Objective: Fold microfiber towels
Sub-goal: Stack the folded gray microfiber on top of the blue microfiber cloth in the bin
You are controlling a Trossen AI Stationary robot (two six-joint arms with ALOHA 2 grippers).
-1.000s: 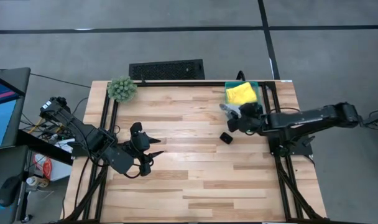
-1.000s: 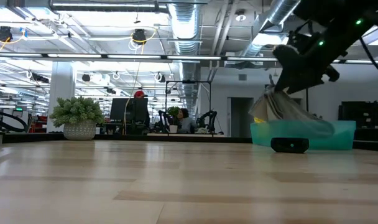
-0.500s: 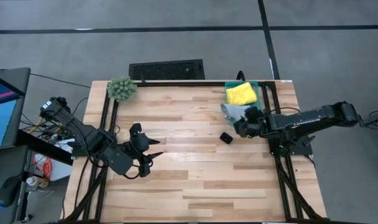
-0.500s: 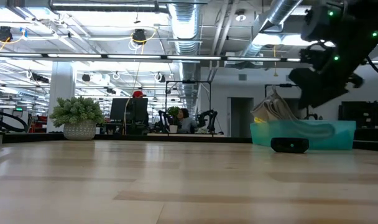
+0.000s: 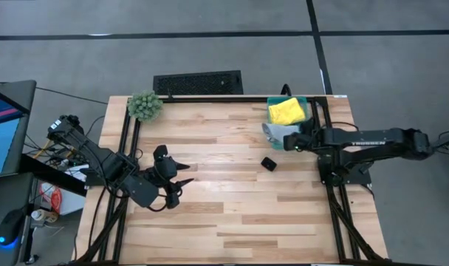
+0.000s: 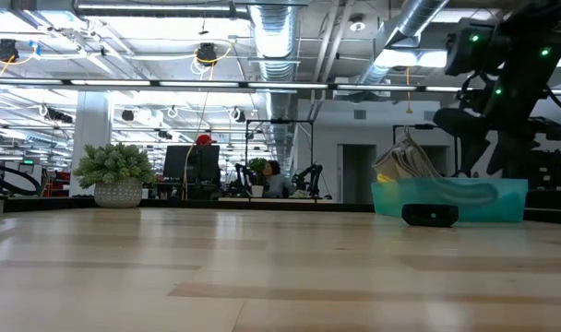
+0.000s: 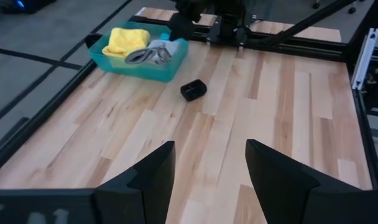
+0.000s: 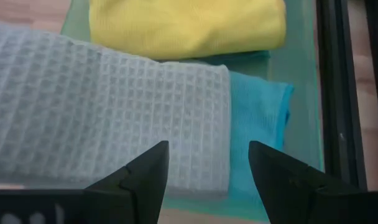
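A teal bin [image 5: 302,103] stands at the table's far right corner and holds the microfiber towels. A yellow towel [image 8: 189,25] lies folded at its far end, and a pale grey waffle towel [image 8: 108,106] lies partly over a blue-green one [image 8: 260,118]. My right gripper [image 8: 207,180] hovers open just above the grey towel's edge [image 5: 272,131], fingers pointing steeply down, touching nothing. My left gripper [image 7: 207,174] stands open above the bare wood left of the middle [image 5: 182,177].
A small black block [image 5: 268,163] lies on the wood just near-left of the bin. A fuzzy green plant [image 5: 145,106] stands at the far left corner. Black frame rails [image 8: 344,93] run along the bin's right side. The table's middle and near half are bare wood.
My right gripper has swung over the bin's near end, a little toward the table's right edge and downward, rolling and tipping its wrist so it points more steeply down. Its fingers have stayed open. The grey towel has kept its place in the bin.
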